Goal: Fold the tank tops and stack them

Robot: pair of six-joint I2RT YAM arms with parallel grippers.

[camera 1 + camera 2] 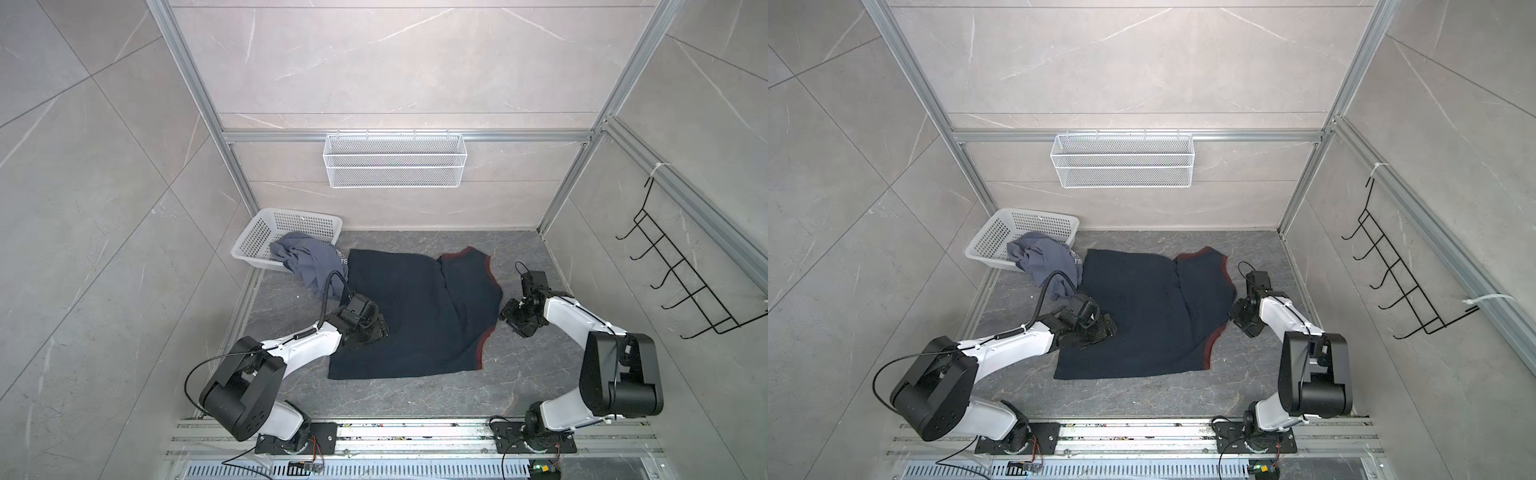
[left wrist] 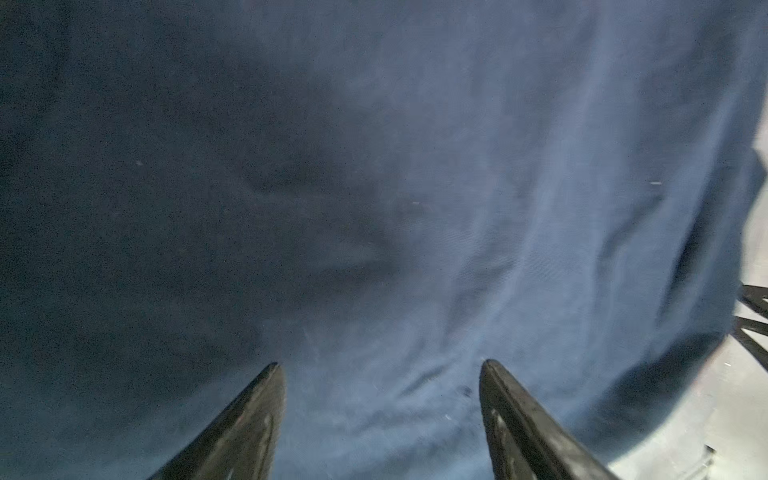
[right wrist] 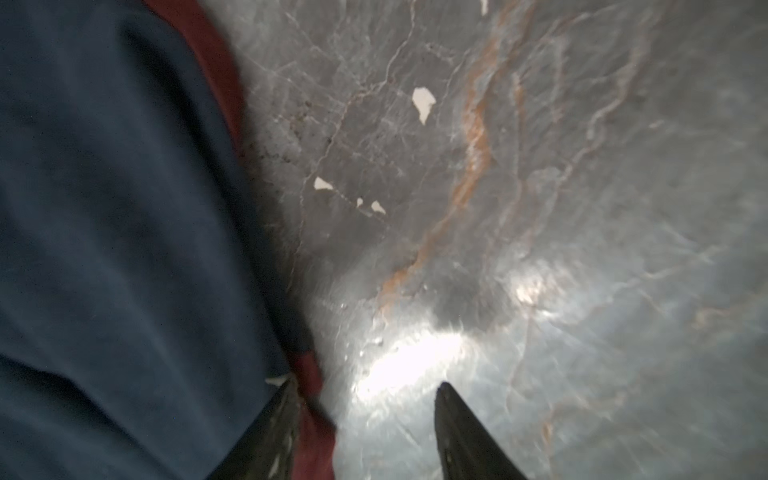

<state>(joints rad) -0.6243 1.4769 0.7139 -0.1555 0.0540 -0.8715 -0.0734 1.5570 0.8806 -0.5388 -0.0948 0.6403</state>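
Two tools, both with fingers spread, nothing clamped. Left tool (image 2: 380, 365) low over the navy tank top (image 1: 415, 316), near its left end. Right tool (image 3: 365, 384) at that top's red-trimmed right edge, one finger at the trim, the other over bare worktop (image 1: 415, 395).

Two tank tops:
- Navy: flat, long axis left to right, trimmed shoulder end toward the right arm.
- Slate blue-grey tank top (image 1: 307, 257): crumpled, spilling from the one white perforated basket (image 1: 291, 220), meeting the navy's far left corner.

Behind, one hanging wire-mesh basket (image 1: 395, 160). At right, one black hook rack (image 1: 681, 282).
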